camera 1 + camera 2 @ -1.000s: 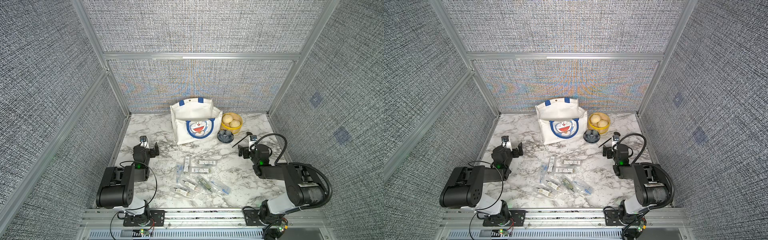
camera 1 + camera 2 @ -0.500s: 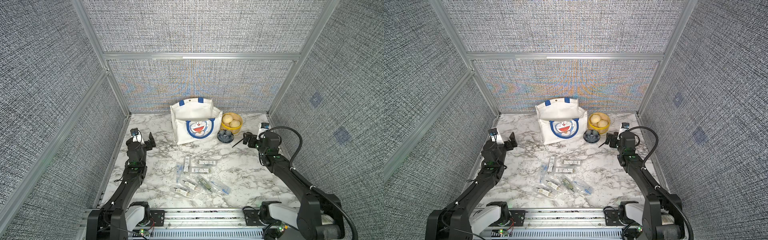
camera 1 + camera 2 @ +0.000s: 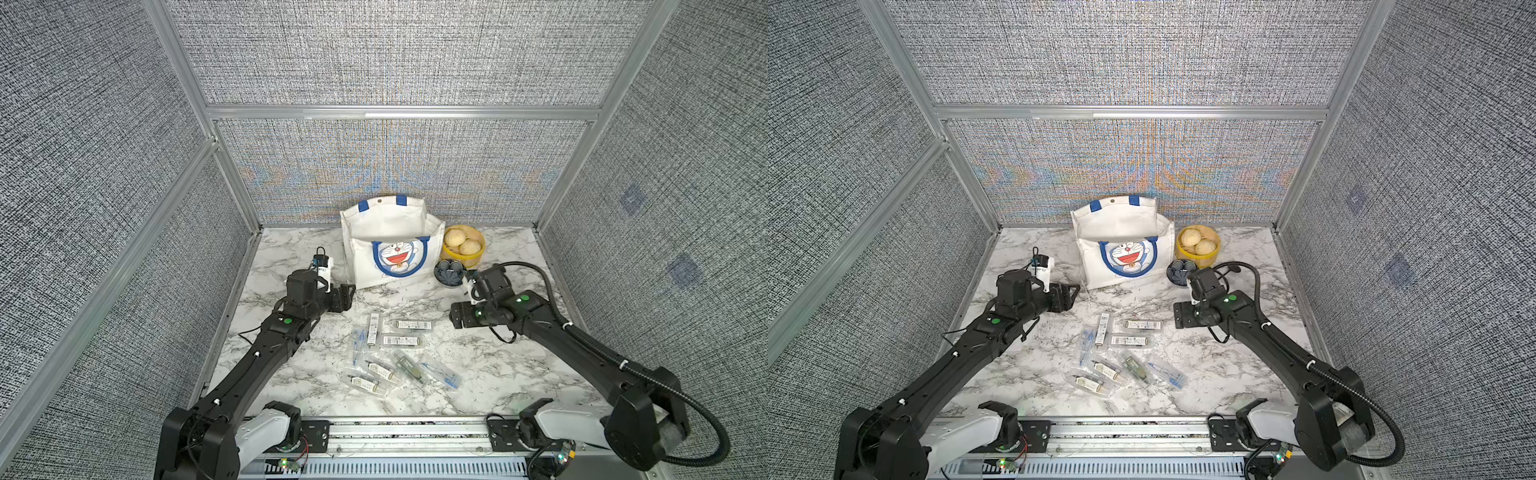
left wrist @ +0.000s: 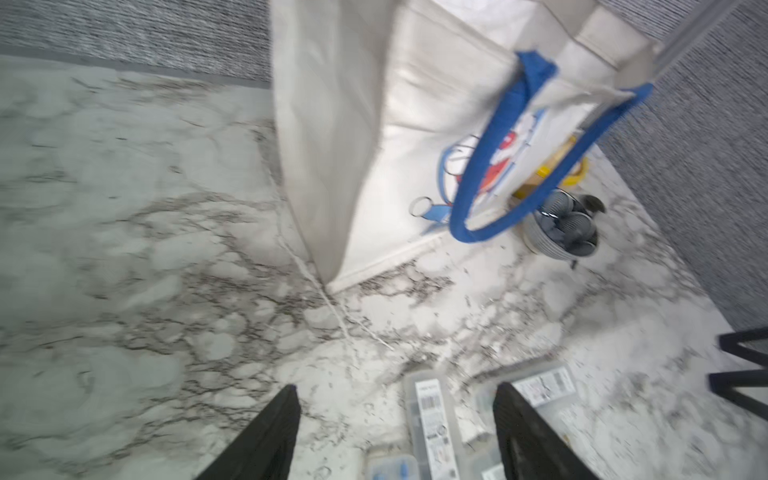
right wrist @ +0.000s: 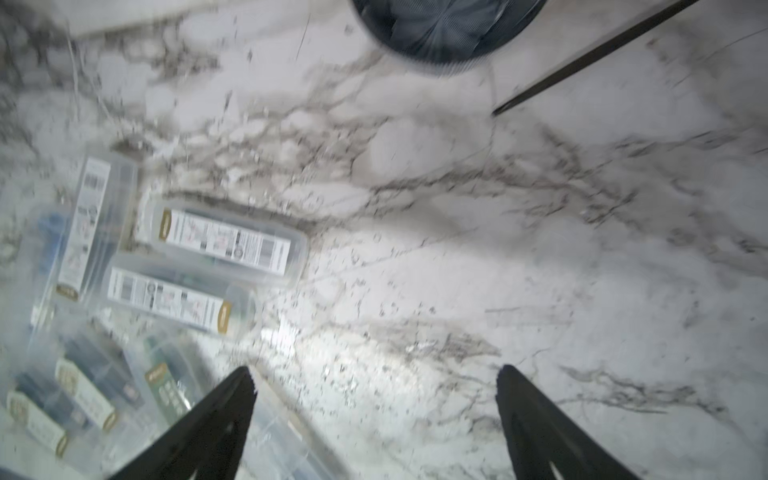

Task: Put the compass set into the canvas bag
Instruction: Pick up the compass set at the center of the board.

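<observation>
- Moved since a second ago: both arms, then folded back at the near edge, are now stretched inward over the marble tabletop (image 3: 498,365). The bag and the cases lie where they did.
- Left gripper (image 3: 347,297): hovers just beside the near-left corner of the bag. Its jaws stand apart with nothing between them, and its wrist view shows cases on the table below.
- Right gripper (image 3: 456,319): well above the table, just right of the far cases. Its jaws are spread and empty.
- Canvas bag (image 3: 357,253): upright at the far middle against the back wall, mouth open. What is inside, if anything, cannot be made out.
- Compass set cases (image 3: 401,340): a loose cluster of clear plastic cases in the middle of the table, near of the bag and between the two arms. None is lifted or touched.
- Other items: a yellow steamer basket (image 3: 465,259) with buns, right of the bag, and a dark bowl (image 3: 449,273) just near of it.
- Progress: the approach only, by my reading. Picking a case, carrying it and dropping it into the bag are all still to do.
</observation>
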